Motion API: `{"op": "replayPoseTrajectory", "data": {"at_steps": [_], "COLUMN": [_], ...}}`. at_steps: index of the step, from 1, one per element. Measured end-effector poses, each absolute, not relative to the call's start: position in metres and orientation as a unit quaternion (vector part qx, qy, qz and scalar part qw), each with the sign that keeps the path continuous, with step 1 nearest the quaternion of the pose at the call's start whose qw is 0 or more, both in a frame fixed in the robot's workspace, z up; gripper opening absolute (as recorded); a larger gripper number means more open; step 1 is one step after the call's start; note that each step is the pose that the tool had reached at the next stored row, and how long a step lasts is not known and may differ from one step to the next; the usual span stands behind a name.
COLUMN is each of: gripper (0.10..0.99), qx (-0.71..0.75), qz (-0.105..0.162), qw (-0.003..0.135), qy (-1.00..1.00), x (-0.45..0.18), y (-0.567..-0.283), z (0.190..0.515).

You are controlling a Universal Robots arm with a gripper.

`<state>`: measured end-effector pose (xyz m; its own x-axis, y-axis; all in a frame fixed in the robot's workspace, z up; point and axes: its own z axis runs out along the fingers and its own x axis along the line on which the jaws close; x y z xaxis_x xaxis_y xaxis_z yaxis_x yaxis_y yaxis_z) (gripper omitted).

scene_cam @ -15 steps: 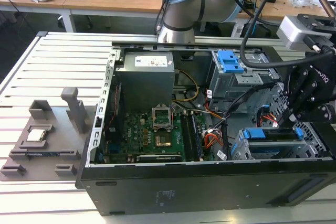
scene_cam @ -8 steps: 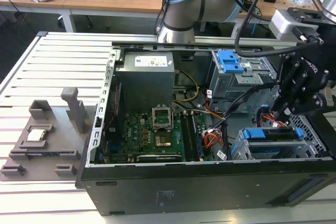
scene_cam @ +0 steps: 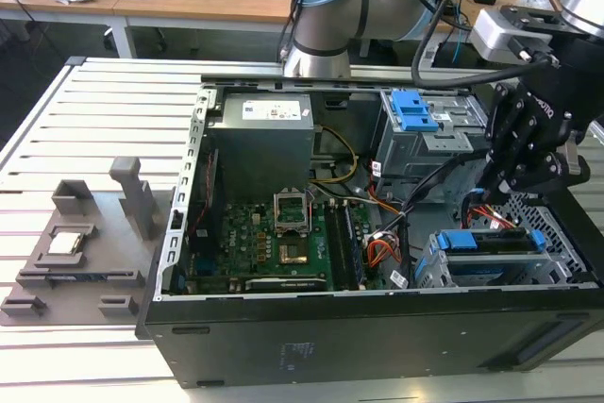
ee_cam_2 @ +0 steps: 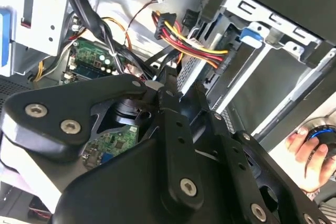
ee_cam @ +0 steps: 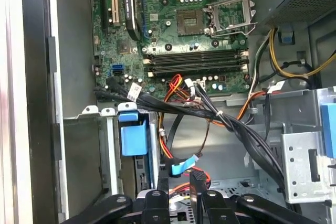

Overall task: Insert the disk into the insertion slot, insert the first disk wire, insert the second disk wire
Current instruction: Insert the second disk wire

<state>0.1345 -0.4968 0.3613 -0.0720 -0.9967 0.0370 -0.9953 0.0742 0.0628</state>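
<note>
Exterior view: the open computer case [scene_cam: 283, 346] lies on its side on the slatted counter [scene_cam: 94, 139], so the insertion slot [scene_cam: 432, 271] at that view's right faces up, and the disk [scene_cam: 491, 241] sits down in it, blue carrier edge uppermost. I hang my pincer [scene_cam: 505, 191] just above that cage, drawn narrow to fit among the loose leads; whether it nips one I cannot tell. In the second wrist view the red-yellow-black wire bundle [ee_cam_2: 184, 38] runs beside the bay, its connector apparently unplugged.

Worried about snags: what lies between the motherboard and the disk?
A black cable bundle crosses between motherboard and disk, in the first wrist view.
</note>
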Motion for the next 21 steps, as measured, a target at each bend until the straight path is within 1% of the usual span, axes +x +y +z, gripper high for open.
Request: {"op": "replayPoseTrajectory", "data": {"at_steps": [5, 11, 12, 14, 16, 17, 21], "gripper": [0.302, 0.302, 0.286, 0.286, 0.161, 0.149, 0.149], "qx": [0.68, 0.68, 0.68, 0.68, 0.68, 0.68, 0.68], "qz": [-0.009, -0.005, -0.005, -0.005, -0.004, -0.004, -0.004], "qw": [0.035, 0.038, 0.038, 0.038, 0.038, 0.038, 0.039], "qy": [-0.732, -0.732, -0.732, -0.732, -0.732, -0.732, -0.732], "x": [0.124, 0.116, 0.116, 0.116, 0.116, 0.116, 0.116], "y": [-0.497, -0.497, -0.497, -0.497, -0.497, -0.497, -0.497], "z": [0.361, 0.361, 0.361, 0.361, 0.361, 0.361, 0.361]}}
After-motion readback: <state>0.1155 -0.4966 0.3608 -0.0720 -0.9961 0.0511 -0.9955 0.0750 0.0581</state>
